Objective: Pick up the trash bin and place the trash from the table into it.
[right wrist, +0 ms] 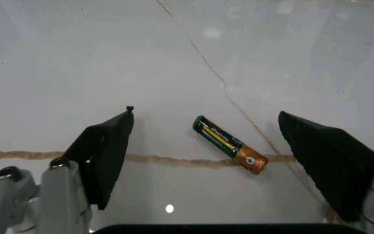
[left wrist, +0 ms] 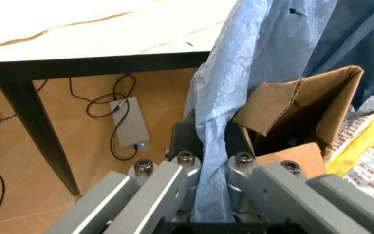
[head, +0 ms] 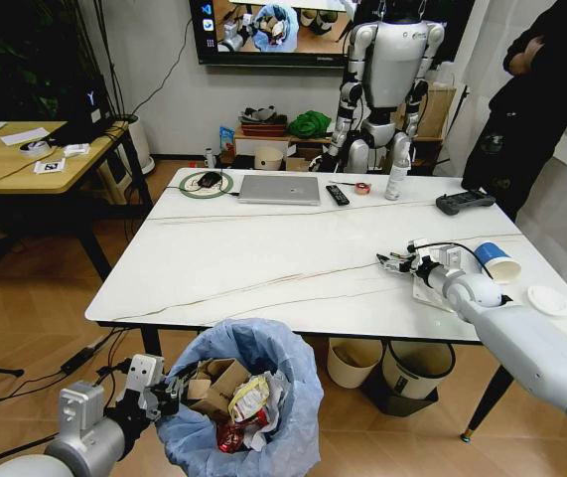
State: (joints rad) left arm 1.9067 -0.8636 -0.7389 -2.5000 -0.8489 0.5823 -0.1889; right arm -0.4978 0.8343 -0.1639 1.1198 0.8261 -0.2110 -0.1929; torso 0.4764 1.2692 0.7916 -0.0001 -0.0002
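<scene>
Right gripper (right wrist: 206,161) is spread wide around a small battery (right wrist: 229,145) on the table (head: 263,258): it could roll away, while left gripper (left wrist: 206,170) pinches only the trash bin's (head: 253,397) thin bag, which may tear.

Laptop (head: 279,189): closed, silver, laid flat at 12 o'clock of the marble top.
Remote (head: 337,195): black, placed just beside the laptop at its 3 o'clock.
Bottle (head: 396,170): white, stood upright near the far edge, at 3 o'clock of the remote.
Controller (head: 464,202): black, seen at 2 o'clock near the far right corner.
Green ring (head: 207,184): laid at 9 o'clock of the laptop, a dark mouse set inside it.
Battery (right wrist: 230,145): green and copper, laid on its side across a brown vein.
Wooden desk (head: 5,159): seen at 10 o'clock, papers spread on it.
Cream bucket (head: 354,361): stood on the floor, beside a white bin with a black rim (head: 414,370).
Power adapter (left wrist: 129,122): grey, left on the wood floor among cables.
</scene>
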